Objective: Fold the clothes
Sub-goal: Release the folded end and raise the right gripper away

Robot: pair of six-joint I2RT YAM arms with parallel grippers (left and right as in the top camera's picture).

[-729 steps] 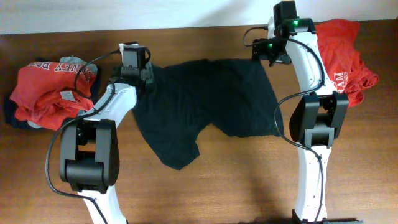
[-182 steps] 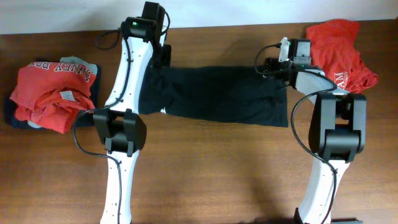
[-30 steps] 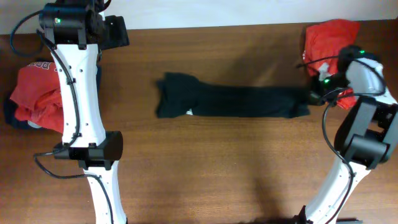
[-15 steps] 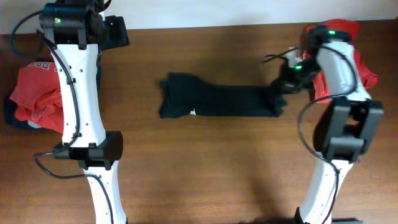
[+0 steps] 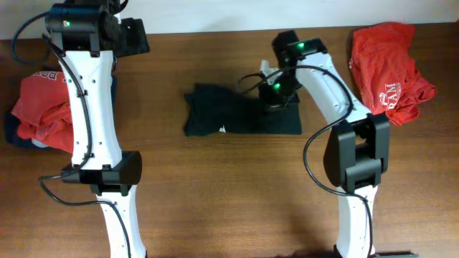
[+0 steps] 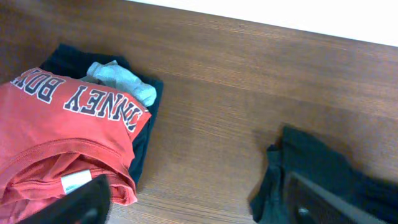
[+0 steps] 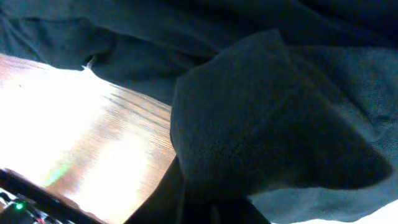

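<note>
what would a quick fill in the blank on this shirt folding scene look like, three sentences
1. The right gripper is shut on the black T-shirt, while the left gripper holds ___.
2. The shirt on top of the pile in the left wrist view is ___ with white lettering.
3. The lone red shirt lies on the robot's ___ side.

Missing words: nothing; red; right
</note>
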